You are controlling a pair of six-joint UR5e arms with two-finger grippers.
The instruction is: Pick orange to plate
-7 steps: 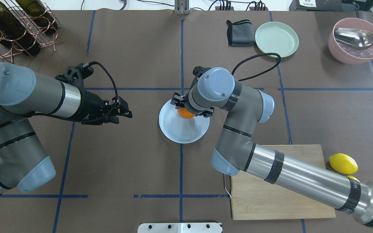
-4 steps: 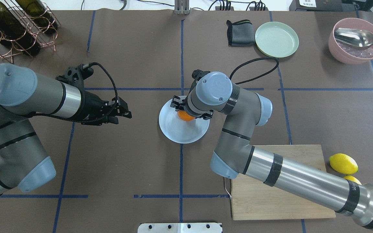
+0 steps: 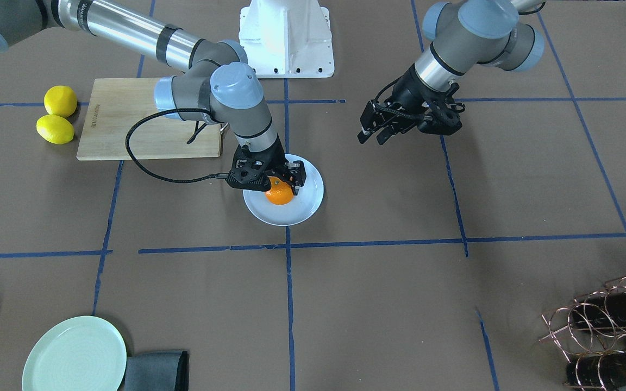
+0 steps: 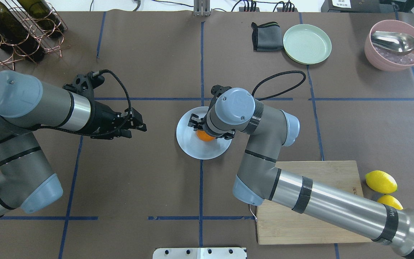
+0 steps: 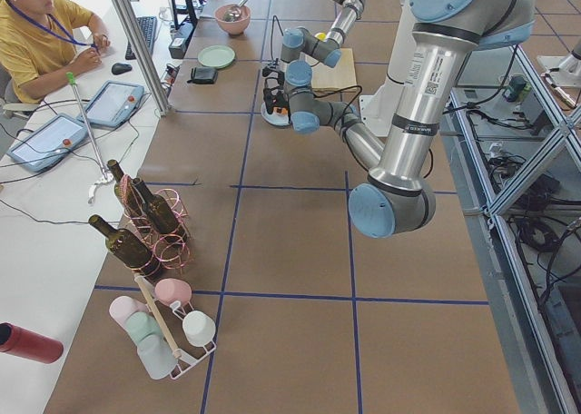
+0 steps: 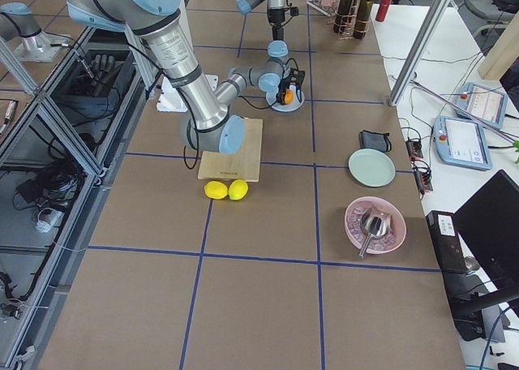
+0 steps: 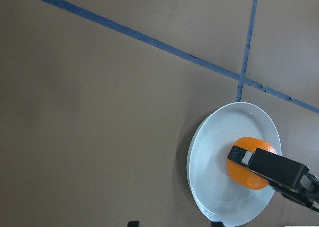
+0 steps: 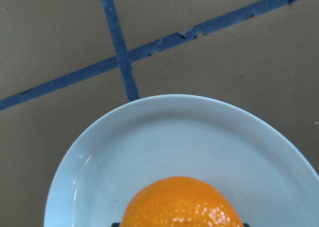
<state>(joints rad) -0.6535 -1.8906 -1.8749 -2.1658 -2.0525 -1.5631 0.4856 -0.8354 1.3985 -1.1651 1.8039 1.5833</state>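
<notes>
The orange [image 3: 279, 195] sits low over the middle of the pale bluish-white plate [image 3: 306, 205], held between the fingers of my right gripper [image 3: 274, 184], which is shut on it. Whether the fruit touches the plate I cannot tell. In the overhead view the right wrist hides most of the orange [image 4: 202, 136] above the plate [image 4: 195, 149]. The right wrist view shows the orange [image 8: 182, 204] close up over the plate [image 8: 164, 132]. My left gripper [image 3: 374, 136] hangs open and empty to the side of the plate, its camera looking at the orange [image 7: 247, 163].
Two lemons [image 3: 57, 115] lie beside a wooden cutting board [image 3: 128, 119]. A pale green plate [image 3: 74, 355] and a dark folded cloth [image 3: 155, 370] sit at one far corner, a pink bowl with a metal scoop [image 4: 395, 45] at another, and a copper wine rack [image 4: 16, 25] with bottles.
My right gripper has carried the orange a little toward the robot and over the plate's middle, apparently lower. The left arm has not moved.
</notes>
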